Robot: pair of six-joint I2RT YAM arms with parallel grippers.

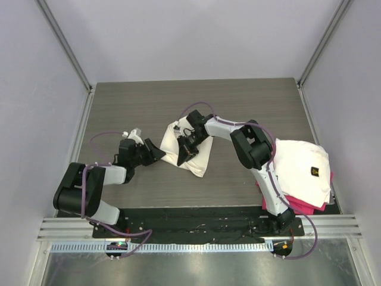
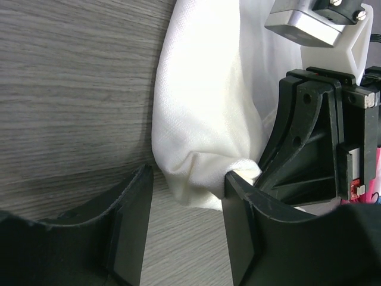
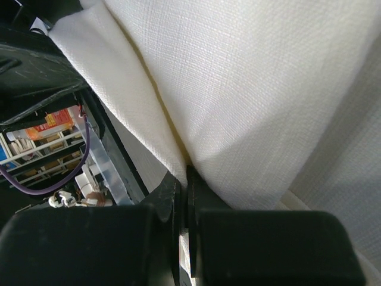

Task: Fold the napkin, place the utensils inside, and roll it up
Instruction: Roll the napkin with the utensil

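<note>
Napkin (image 2: 208, 119) corner between parted left fingers (image 2: 128, 235), touching one, right fingers (image 3: 168, 205) closed, apparently pinching its fold

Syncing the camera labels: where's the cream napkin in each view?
Top external: napkin at the centre of the table.
Left wrist: upper middle, bulging down to centre.
Right wrist: fills most of the frame, upper right.
Shared landmark: right gripper, shut on a napkin fold, seen in all three.
</note>
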